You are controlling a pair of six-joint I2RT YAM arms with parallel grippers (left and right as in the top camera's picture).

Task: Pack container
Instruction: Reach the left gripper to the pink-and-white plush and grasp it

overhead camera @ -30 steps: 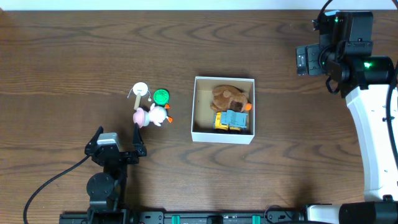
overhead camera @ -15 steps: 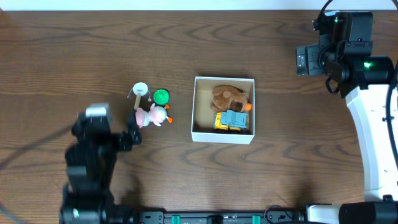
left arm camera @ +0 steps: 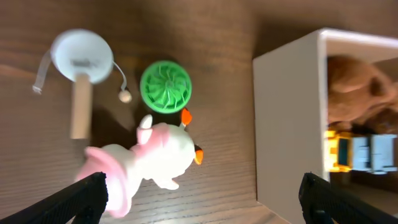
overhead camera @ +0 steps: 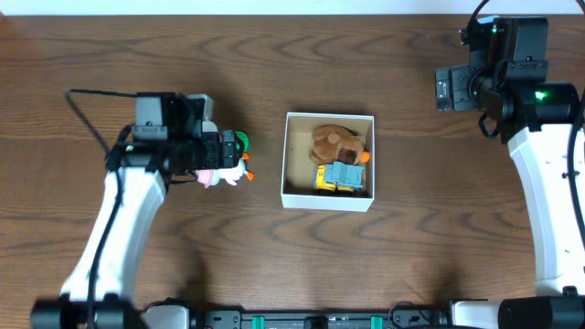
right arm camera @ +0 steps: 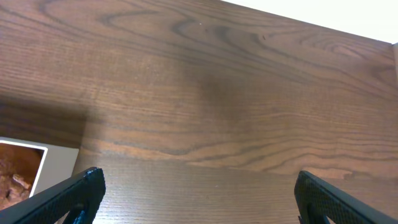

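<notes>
Dark brown wood-grain table [overhead camera: 411, 265], matt with a faint sheen. Thin white cardboard for the container [left arm camera: 283, 124], matt outside, tan inside. Within it, fuzzy brown plush toy [overhead camera: 336, 142] at 12 o'clock, hard yellow-and-blue plastic truck [overhead camera: 340, 176] at 6. Ribbed green plastic disc [left arm camera: 165, 86], slightly glossy. At its 6 o'clock, smooth pink-and-white duck toy [left arm camera: 155, 163], soft-looking. Grainy matt black fingertips [left arm camera: 81, 199] of the left gripper [left arm camera: 214, 200]. Smooth white shell on the right arm [overhead camera: 558, 183].

Your left arm [overhead camera: 123, 215] has a slim white link ending in a black wrist head topped by a grey camera block [overhead camera: 155, 111], with a thin black cable [overhead camera: 96, 92] looping off it. Your right arm [overhead camera: 548, 201] is a broader white shell below black joint housings showing green lights [overhead camera: 539, 94]. The left tool [left arm camera: 202, 199] and right tool [right arm camera: 199, 196] have black, pebbled fingertips [left arm camera: 84, 199].
</notes>
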